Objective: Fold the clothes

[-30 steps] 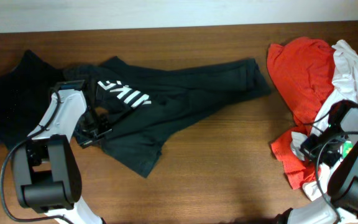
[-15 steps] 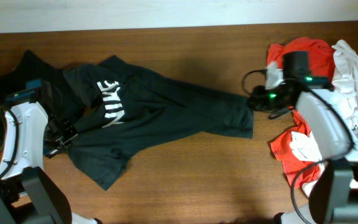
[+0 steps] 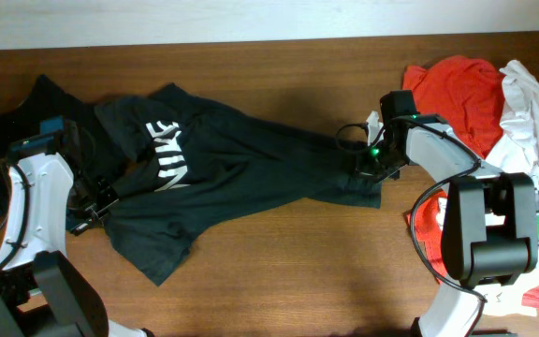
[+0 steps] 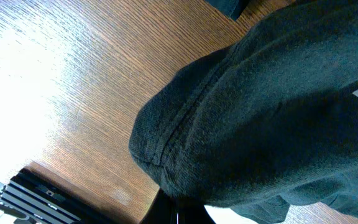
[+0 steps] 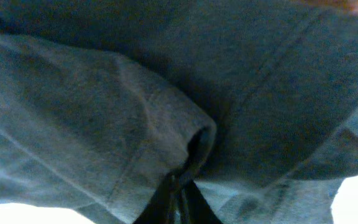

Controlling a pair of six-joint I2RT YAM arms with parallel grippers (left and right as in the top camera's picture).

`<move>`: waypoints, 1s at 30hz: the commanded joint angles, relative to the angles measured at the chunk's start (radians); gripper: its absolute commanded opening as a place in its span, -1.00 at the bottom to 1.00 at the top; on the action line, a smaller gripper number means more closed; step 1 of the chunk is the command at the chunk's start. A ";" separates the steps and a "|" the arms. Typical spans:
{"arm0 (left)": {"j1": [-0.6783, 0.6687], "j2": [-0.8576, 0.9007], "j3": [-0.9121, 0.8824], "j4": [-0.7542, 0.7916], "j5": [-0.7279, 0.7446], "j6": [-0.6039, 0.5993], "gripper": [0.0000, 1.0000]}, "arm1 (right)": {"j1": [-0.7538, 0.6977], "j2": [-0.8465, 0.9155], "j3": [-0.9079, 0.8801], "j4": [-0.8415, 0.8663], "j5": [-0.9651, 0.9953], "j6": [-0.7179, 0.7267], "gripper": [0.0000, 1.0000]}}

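A dark green T-shirt with white lettering lies stretched across the table's middle. My left gripper is shut on its left edge; the left wrist view shows a hemmed fold of the T-shirt bunched over the left gripper. My right gripper is closing on the shirt's right end; the right wrist view shows a fold of the T-shirt at the right gripper's tips. A pile of red and white clothes lies at the right.
A black garment lies at the far left, partly under the green shirt. Bare wooden table runs along the front. The table's edge shows in the left wrist view.
My right arm came from the clothes pile to the shirt's right end and began closing on it. My left gripper drew the shirt's left side leftward, then stayed still.
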 commanded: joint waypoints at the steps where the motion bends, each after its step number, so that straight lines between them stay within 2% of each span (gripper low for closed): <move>1: -0.004 -0.013 0.000 0.004 0.004 -0.013 -0.99 | 0.013 0.003 0.006 0.003 -0.040 0.005 -0.92; 4: -0.004 -0.013 0.000 0.005 0.004 -0.013 -1.00 | 0.004 -0.005 0.032 0.033 -0.089 0.006 -0.92; 6: -0.004 -0.013 0.000 0.005 0.003 -0.013 -1.00 | -0.021 -0.019 0.112 0.049 -0.095 0.007 -0.92; 11: -0.004 -0.013 0.000 0.012 0.003 -0.013 -1.00 | -0.107 -0.022 0.488 0.072 -0.053 0.078 -0.92; 12: -0.004 -0.013 0.000 0.012 0.004 -0.013 -0.99 | -0.120 -0.022 0.533 0.068 -0.009 0.079 -0.83; 13: -0.004 -0.013 0.000 0.012 0.004 -0.013 -0.99 | -0.128 -0.022 0.553 0.054 0.006 0.077 0.14; 14: -0.004 -0.013 0.000 0.012 0.004 -0.013 -0.99 | -0.130 -0.022 0.554 0.024 0.006 0.077 0.56; 16: -0.004 -0.013 0.000 0.015 0.004 -0.013 -1.00 | -0.127 -0.016 0.554 -0.113 0.024 0.069 0.72; 19: -0.004 -0.013 0.000 0.020 0.004 -0.013 -0.99 | -0.112 0.002 0.542 -0.320 0.098 0.069 0.67; 21: -0.004 -0.013 0.000 0.020 0.005 -0.013 -0.99 | -0.099 0.015 0.517 -0.389 0.121 0.069 0.36; 24: -0.004 -0.013 0.000 0.023 0.019 -0.013 -0.99 | -0.084 0.019 0.415 -0.372 0.122 0.071 -0.18; 30: -0.004 -0.013 0.000 0.027 0.026 -0.013 -0.99 | -0.080 0.019 0.175 -0.156 0.121 0.162 -0.17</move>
